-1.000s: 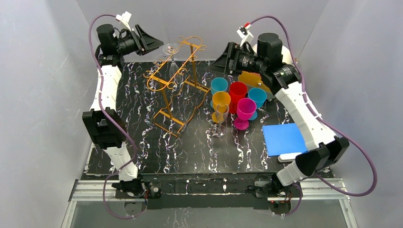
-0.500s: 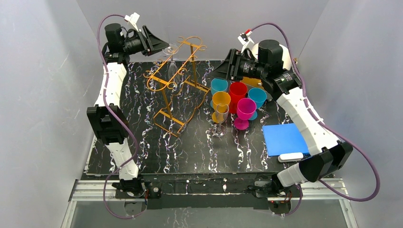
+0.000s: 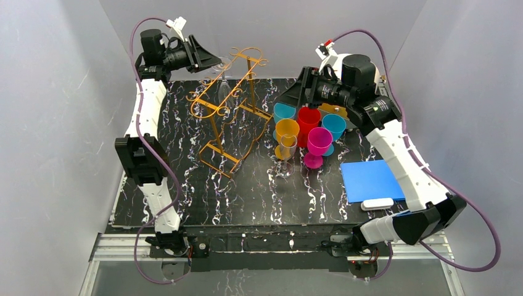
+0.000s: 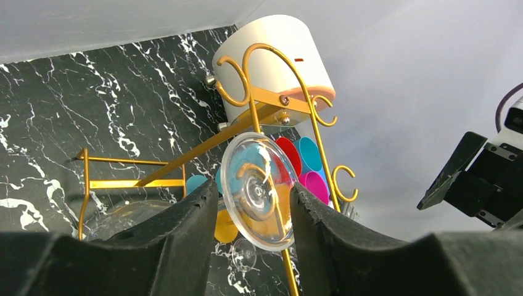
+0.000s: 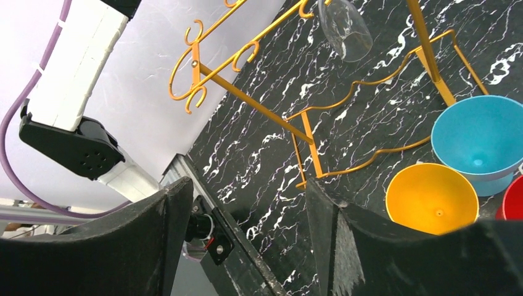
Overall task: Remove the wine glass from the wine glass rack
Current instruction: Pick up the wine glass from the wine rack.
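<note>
Where the wine glass hangs, a curled hook holds it.

Top view overhead; wrist views share rack

Coloured plastic goblets cluster near a blue board on the marbled table.

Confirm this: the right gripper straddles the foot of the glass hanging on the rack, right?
No, it's the left gripper that straddles the foot of the glass hanging on the rack; the left wrist view shows it.
</note>
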Robot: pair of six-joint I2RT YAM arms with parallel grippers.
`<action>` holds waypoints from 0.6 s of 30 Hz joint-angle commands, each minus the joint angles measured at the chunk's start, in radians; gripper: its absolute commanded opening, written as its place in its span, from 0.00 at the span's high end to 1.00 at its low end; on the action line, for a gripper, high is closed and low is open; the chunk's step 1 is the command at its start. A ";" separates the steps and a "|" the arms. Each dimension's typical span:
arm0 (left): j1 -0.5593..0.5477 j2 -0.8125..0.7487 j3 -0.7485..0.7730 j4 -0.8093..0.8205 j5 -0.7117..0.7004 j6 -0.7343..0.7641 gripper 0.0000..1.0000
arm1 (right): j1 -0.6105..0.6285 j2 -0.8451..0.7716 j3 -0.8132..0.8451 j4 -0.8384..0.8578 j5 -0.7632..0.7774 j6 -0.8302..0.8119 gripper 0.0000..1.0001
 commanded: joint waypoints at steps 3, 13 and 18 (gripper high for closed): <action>-0.011 0.003 0.041 -0.078 -0.007 0.036 0.63 | 0.003 -0.015 0.008 -0.003 0.023 -0.031 0.24; -0.011 -0.012 0.061 -0.139 -0.073 0.074 0.82 | 0.002 -0.016 -0.007 -0.010 0.033 -0.022 0.23; -0.018 -0.010 0.095 -0.182 -0.187 0.089 0.99 | 0.002 -0.009 -0.048 0.010 0.035 -0.007 0.20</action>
